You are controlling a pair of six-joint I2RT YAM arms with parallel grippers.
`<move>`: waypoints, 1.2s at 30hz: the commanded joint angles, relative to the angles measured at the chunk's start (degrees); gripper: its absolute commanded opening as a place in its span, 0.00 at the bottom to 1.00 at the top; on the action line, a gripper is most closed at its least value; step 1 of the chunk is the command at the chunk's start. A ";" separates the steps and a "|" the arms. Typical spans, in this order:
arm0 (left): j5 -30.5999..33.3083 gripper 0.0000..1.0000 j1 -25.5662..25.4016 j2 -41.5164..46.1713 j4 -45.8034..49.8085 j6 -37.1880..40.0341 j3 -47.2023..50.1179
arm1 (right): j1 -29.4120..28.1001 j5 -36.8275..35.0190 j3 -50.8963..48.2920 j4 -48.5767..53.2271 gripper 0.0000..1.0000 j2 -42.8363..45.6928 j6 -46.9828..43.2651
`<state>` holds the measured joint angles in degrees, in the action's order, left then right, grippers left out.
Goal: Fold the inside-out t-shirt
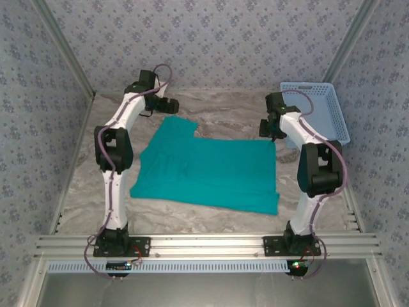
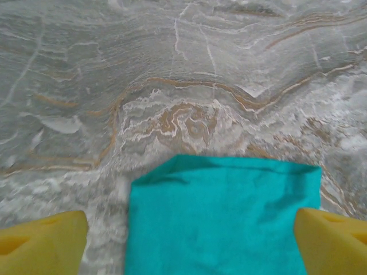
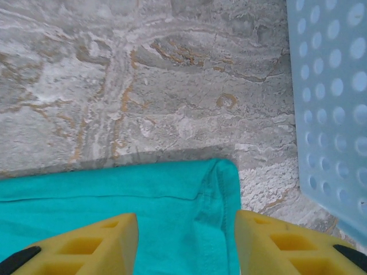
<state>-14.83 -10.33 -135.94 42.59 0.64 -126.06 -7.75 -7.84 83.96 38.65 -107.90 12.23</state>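
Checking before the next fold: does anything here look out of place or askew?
Nothing spilled or damaged. The t-shirt lies slightly askew on the table: one sleeve juts out at its far-left corner, its near edge slants, and small wrinkles show on its left half.

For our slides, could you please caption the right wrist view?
Right hand open over a corner of the teal t-shirt on the marble table, blue basket alongside.
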 commanded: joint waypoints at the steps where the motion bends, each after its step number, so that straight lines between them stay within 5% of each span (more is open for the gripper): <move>1: -5.11 0.87 0.48 -5.31 7.33 0.34 -8.32 | 0.86 -0.56 2.91 5.78 0.49 -3.35 -3.99; 19: -8.75 0.84 0.17 -21.61 12.40 -6.78 -21.77 | 3.52 5.34 9.47 7.20 0.49 -13.92 -18.60; 23: -9.74 0.75 -0.38 -23.69 13.57 -7.28 -22.66 | 3.67 5.75 10.71 8.06 0.47 -16.39 -18.81; 27: -10.21 0.48 -0.57 -23.43 14.12 -6.00 -22.41 | 3.78 6.77 10.51 8.91 0.39 -17.17 -18.22; 36: -11.86 0.46 0.21 -17.49 15.41 0.12 -20.01 | 5.39 9.10 9.95 12.10 0.41 -16.15 -18.57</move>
<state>-22.17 -9.06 -155.52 53.32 -1.96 -147.94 -3.86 -0.75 93.71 46.22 -123.44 -5.50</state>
